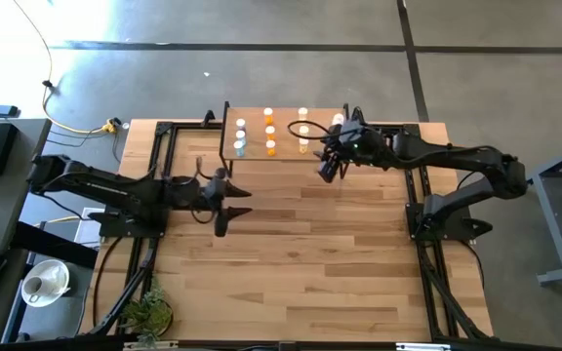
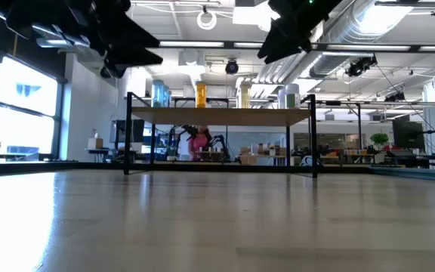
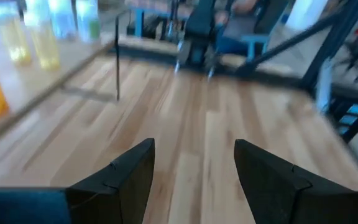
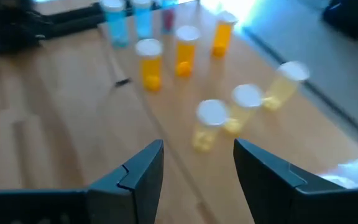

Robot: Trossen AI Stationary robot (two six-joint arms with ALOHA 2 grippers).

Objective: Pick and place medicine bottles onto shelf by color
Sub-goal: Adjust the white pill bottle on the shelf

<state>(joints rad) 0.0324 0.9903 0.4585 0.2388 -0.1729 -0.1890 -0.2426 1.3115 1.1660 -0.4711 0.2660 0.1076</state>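
- Right tool [image 1: 330,166] hangs over the worktop [image 1: 301,263] just beside the shelf's [image 1: 286,115] near edge, fingers [image 4: 138,171] apart and empty.
- Left tool [image 1: 224,210] hovers over the worktop, well apart from the shelf, fingers [image 3: 129,171] apart with nothing between them.
- Medicine bottles [image 1: 269,130] stand upright on the shelf in rows: pale blue ones [image 4: 114,22] at one end, orange ones [image 4: 185,50] next, yellow ones [image 4: 210,124] nearest the right tool.
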